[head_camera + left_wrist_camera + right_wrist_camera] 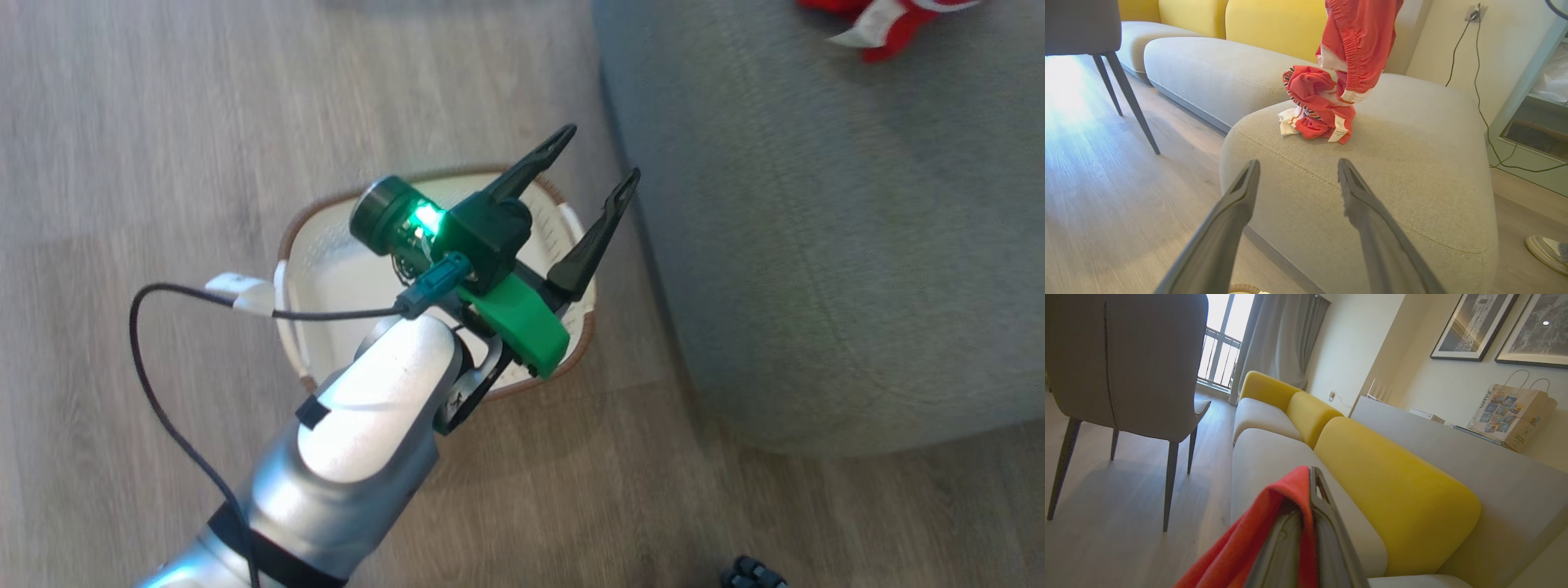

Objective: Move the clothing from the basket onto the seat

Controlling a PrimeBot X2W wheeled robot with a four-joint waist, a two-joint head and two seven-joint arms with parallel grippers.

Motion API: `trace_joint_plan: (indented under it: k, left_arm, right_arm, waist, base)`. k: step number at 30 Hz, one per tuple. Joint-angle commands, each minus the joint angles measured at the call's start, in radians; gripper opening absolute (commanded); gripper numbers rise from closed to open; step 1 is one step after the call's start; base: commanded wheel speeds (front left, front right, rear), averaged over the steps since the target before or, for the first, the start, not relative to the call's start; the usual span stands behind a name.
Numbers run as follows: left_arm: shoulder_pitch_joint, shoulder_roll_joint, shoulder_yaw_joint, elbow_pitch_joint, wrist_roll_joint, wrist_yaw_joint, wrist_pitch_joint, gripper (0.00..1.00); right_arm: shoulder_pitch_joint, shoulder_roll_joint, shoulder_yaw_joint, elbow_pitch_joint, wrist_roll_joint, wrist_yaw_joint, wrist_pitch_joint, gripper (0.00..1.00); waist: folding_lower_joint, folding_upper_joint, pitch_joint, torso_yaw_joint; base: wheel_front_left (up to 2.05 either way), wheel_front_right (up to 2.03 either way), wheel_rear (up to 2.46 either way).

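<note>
The left gripper (600, 153) is spread wide open, with nothing in it, over the basket (326, 253), which stands just beside the seat (1412, 155). On the seat, beyond those fingers, the crumpled jersey (1312, 106) is seen in the left wrist view; its white tag (1338, 130) cannot be read. Above the seat the red shorts (1359, 45) are hung. In the right wrist view they are pinched in the closed right gripper (1308, 490).
</note>
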Motion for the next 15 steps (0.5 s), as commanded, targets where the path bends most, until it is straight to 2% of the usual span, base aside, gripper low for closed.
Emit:
trace_joint_plan:
  k: [1,8,15]
  left_arm:
    - [-0.034,0.008,0.022,-0.042,0.008,0.001,-0.013,1.00]
    - [-0.067,0.006,0.003,-0.060,0.022,0.001,-0.013,1.00]
    - [-0.079,0.012,-0.014,-0.051,0.042,0.005,-0.012,1.00]
  right_arm:
    - [-0.039,-0.021,-0.019,-0.019,-0.011,0.000,0.001,0.00]
    - [-0.007,-0.089,-0.143,0.085,-0.102,0.000,-0.049,0.00]
    - [0.112,-0.043,-0.291,0.184,-0.181,0.000,-0.100,0.00]
  waist:
    - [-0.0001,0.0000,0.054,0.048]
    - [-0.0001,0.0000,0.129,0.103]
    - [-0.0001,0.0000,0.174,0.114]
  base:
    - [0.00,0.00,0.00]
    - [0.00,0.00,0.00]
    - [0.00,0.00,0.00]
